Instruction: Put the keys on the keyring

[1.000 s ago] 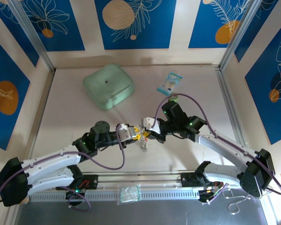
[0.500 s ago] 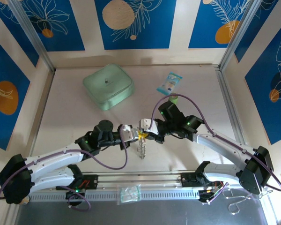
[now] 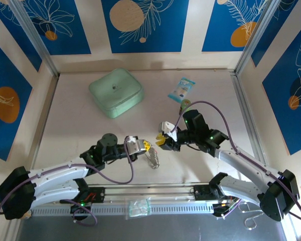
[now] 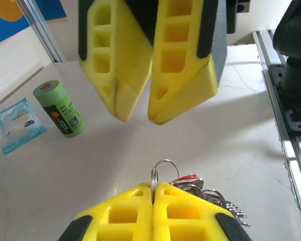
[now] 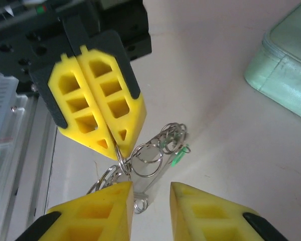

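Observation:
My left gripper [image 4: 153,193] is shut on a thin silvery keyring [image 4: 163,168], which stands up from between its yellow fingertips. A cluster of metal rings [image 3: 153,159] hangs under it above the table. Among those rings a red key head [image 4: 188,177] shows in the left wrist view and a green key head [image 5: 178,157] in the right wrist view. I cannot tell which ring each key hangs on. My right gripper [image 5: 150,193] is open, a short way from the cluster, with nothing between its fingers. In the top view it [image 3: 159,139] sits just right of the left gripper [image 3: 146,146].
A mint-green square pouch [image 3: 116,92] lies at the back left. A small green cylinder [image 3: 186,105] and a blue-white packet [image 3: 181,89] are behind the right arm. A metal rail [image 3: 155,193] and a clear plastic bag [image 3: 139,207] run along the near edge.
The right gripper has opened and is still close to the rings. The left gripper has closed on the ring and has shifted slightly with the cluster.

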`<action>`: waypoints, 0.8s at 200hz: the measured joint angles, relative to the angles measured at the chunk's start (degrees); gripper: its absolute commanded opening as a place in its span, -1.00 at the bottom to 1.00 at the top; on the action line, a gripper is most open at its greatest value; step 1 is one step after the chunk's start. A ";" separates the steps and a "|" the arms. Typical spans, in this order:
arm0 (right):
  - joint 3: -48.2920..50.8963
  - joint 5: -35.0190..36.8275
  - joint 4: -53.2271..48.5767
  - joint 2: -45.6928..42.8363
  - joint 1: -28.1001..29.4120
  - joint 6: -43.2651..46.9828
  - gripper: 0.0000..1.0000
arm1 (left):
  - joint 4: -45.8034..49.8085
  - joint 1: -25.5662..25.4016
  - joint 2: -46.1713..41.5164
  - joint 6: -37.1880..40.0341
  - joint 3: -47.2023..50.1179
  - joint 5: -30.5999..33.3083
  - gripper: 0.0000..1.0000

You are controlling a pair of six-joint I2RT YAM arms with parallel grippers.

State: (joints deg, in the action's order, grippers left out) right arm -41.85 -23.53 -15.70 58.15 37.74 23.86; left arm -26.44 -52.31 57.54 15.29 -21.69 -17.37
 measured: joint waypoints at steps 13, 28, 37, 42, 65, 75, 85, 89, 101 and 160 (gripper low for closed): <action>1.31 -1.25 1.79 -0.20 0.00 -1.55 -0.45 | -2.71 0.00 0.00 -1.14 1.49 0.00 -1.00; 2.08 -2.34 3.15 -0.20 0.00 -2.84 -0.45 | -5.81 0.00 0.00 -2.19 2.71 -0.02 -1.00; 2.27 -2.82 3.96 -0.20 0.00 -3.48 -0.46 | -7.52 0.00 0.00 -2.91 3.30 0.00 -1.00; 2.32 -3.10 4.57 -0.13 0.00 -3.76 -0.45 | -8.37 0.00 0.00 -3.15 3.61 -0.02 -1.00; 2.34 -4.55 6.95 0.59 0.00 -4.74 -0.45 | -11.10 0.00 0.00 -4.35 4.26 -0.20 -1.00; 2.34 -5.20 7.82 1.31 0.00 -5.09 -0.45 | -12.09 0.00 0.02 -4.57 4.35 -0.26 -1.00; 2.34 -5.70 8.39 1.99 0.00 -5.33 -0.45 | -13.03 0.00 0.07 -4.90 4.42 -0.35 -1.00; 2.34 -5.95 8.57 2.25 0.00 -5.40 -0.45 | -13.33 0.00 0.07 -4.96 4.44 -0.42 -1.00; 2.34 -6.73 9.09 2.97 0.00 -5.55 -0.46 | -14.19 0.00 0.13 -5.16 4.46 -0.44 -1.00; 2.34 -8.98 10.19 4.72 0.00 -5.44 -0.72 | -16.87 0.00 1.25 -6.45 4.76 -1.03 -1.00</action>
State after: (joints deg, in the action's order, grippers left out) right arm -39.51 -32.51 -5.52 62.87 37.74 18.41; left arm -43.31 -52.31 58.78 8.84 -16.93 -18.39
